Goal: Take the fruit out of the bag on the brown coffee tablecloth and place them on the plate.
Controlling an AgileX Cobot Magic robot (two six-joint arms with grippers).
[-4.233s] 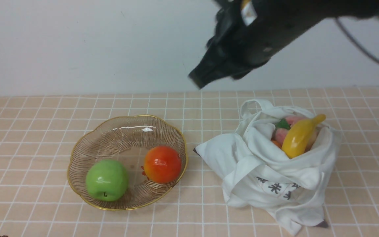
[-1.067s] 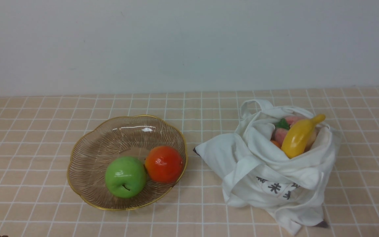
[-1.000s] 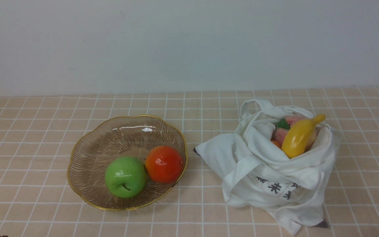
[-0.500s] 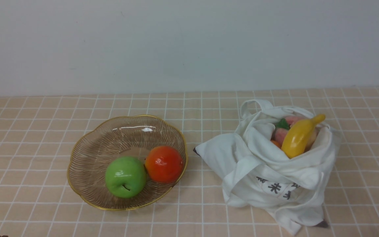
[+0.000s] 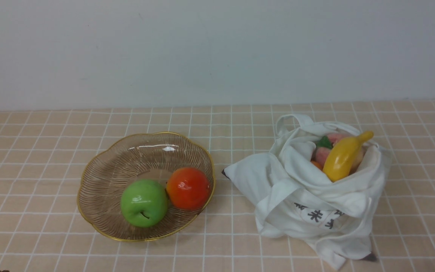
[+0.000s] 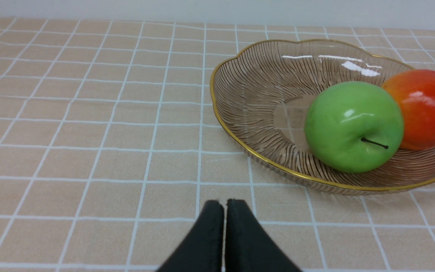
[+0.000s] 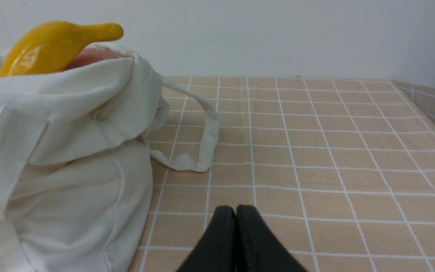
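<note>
- The left gripper (image 6: pixel 225 206) hovers over the checked tablecloth (image 5: pixel 232 124), jaws together.
- The right gripper (image 7: pixel 236 211) hangs closed above the same cloth, near the bag (image 5: pixel 296 189).
- A banana (image 5: pixel 340 158) lies aslant in the bag's mouth, stem end pointing away and to the right.
- The apple (image 5: pixel 144 203), stem facing the camera side, sits beside a pomegranate (image 5: pixel 188 188) on the plate (image 5: pixel 111 166).

Count: 1 plate (image 5: pixel 127 158) bearing 1 green apple (image 5: pixel 144 203) and 1 red-orange pomegranate (image 5: pixel 188 188); 1 white bag (image 5: pixel 304 181) with 1 yellow banana (image 5: pixel 340 158) and, partly hidden, pink fruit (image 5: pixel 321 155), number not determinable; all on 1 tablecloth (image 5: pixel 225 219).
</note>
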